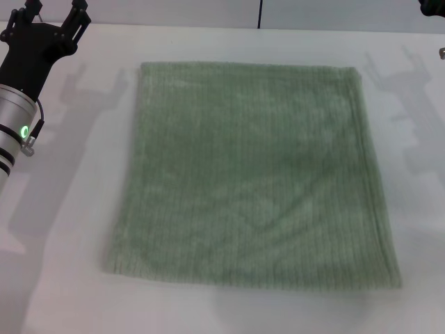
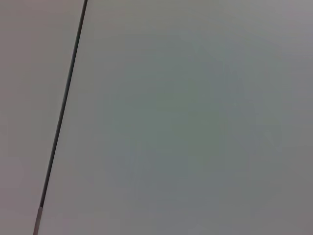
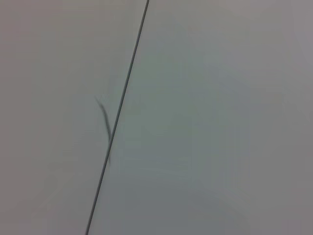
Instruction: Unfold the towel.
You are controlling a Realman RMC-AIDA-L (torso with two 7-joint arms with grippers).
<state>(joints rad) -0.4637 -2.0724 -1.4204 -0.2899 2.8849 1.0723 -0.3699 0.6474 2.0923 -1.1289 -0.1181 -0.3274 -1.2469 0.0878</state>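
The pale sage-green ribbed towel (image 1: 254,177) lies flat on the white table (image 1: 62,292) as one roughly square sheet, its near edge slightly wavy. My left gripper (image 1: 55,12) is at the far left, beyond and to the left of the towel's far left corner. It is raised, open and holds nothing. Only a dark sliver of my right gripper (image 1: 432,5) shows at the far right corner, well clear of the towel. Both wrist views show only plain pale surface with a dark seam, no towel.
The left arm's silver forearm with a green light (image 1: 21,132) runs along the left edge. A seam in the back wall (image 1: 261,14) stands behind the table. Arm shadows fall on the table at both sides of the towel.
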